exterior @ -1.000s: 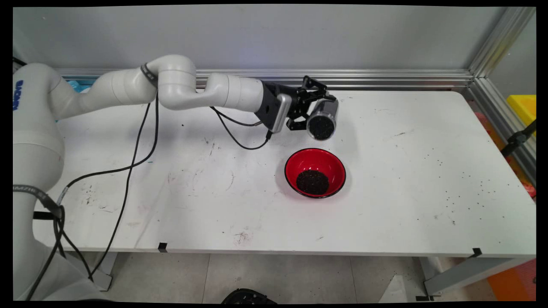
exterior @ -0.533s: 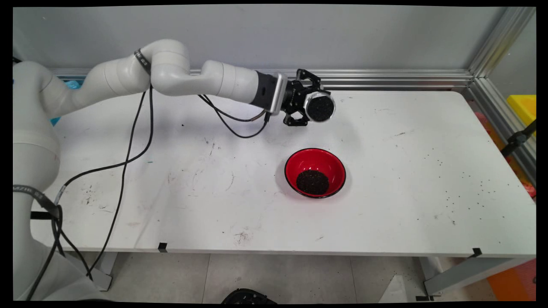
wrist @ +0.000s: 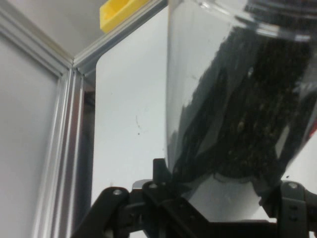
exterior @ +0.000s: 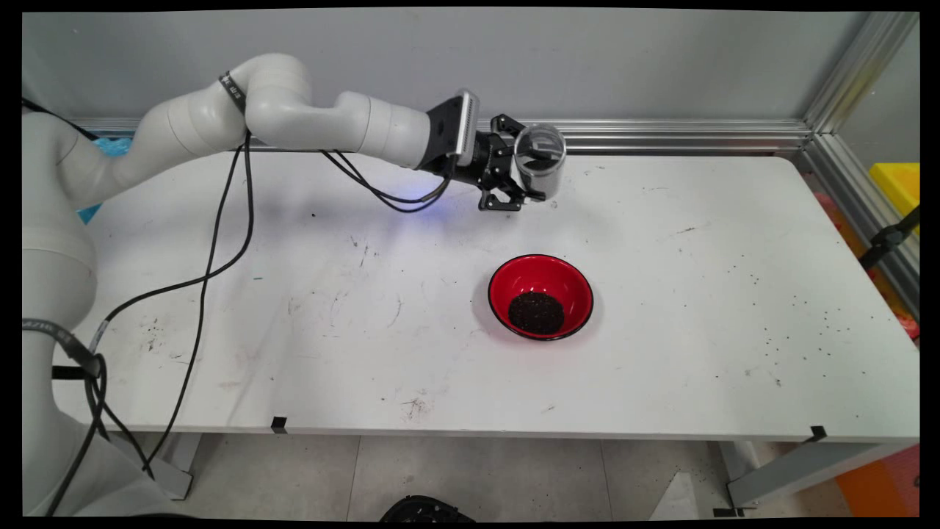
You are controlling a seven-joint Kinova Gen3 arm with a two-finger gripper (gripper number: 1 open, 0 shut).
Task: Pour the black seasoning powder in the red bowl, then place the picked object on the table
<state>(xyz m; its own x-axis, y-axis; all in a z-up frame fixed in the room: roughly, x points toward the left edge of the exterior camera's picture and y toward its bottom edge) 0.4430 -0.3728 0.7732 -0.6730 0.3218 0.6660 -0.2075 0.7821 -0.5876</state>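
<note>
The gripper (exterior: 530,184) is closed around a clear cup (exterior: 540,167), which is held well above the table (exterior: 698,294) near its far edge. The cup is clamped between the two fingers (wrist: 161,181), one pressed against each side of its wall. It is carried still tilted well over, with its open mouth turned upward. Dark grains (wrist: 242,119) are seen inside it, heaped against the wall nearest the hand camera. Below the gripper and nearer the camera, well apart from the cup, a red bowl (exterior: 541,283) is set on the table with a pile of the same dark grains in it. Loose specks (exterior: 797,323) are scattered over the table to the right.
</note>
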